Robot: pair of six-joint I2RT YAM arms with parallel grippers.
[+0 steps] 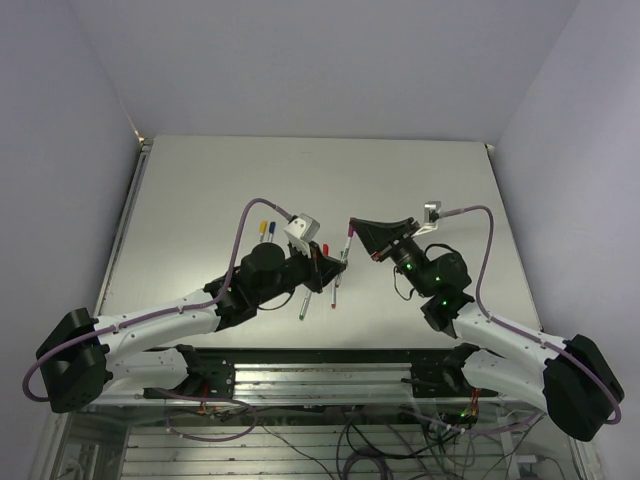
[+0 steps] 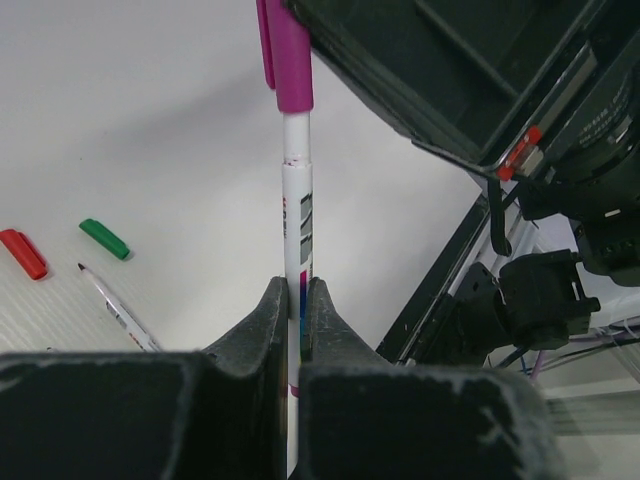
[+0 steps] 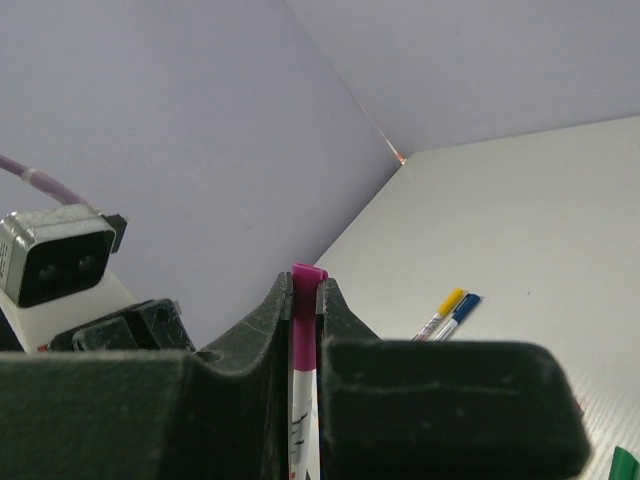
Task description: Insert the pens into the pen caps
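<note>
Pen (image 2: pixel 297 220): white barrel, held off the worktop (image 1: pixel 420 180) between the two arms, roughly midway between them. Purple cap (image 2: pixel 290 60) sits over its far end. From the left wrist view the cap looks on the tip and in line with the barrel; whether it is pushed fully home I cannot tell.

Left tool (image 2: pixel 297 300): fingers together, clamped on the barrel's lower part. Right tool (image 3: pixel 306 290): fingers together, clamped on the purple cap, meeting the pen end-on from the other side.

Step in hand, as I judge it: seating the purple cap on this pen, third of five.

Around the held pen:
- To its left and a little farther from the arm bases, a yellow-capped pen (image 3: pixel 447 302) and a blue-capped pen (image 3: pixel 465 305) lie side by side, touching or nearly so. They read as finished.
- Just nearer the bases, two bare pens (image 1: pixel 303 305) lie on the worktop, near each other.
- Left of it in the left wrist view, a red cap (image 2: pixel 22 252) and a green cap (image 2: pixel 104 238) lie loose, apart from each other, close to one bare pen's tip.

Next move calls for: a straight push along the barrel's axis, both grips firm, no sideways load that would bend or skew the pen. Then one tool lets go and the other lays the pen down beside the yellow and blue pair. Red and green not yet done.
</note>
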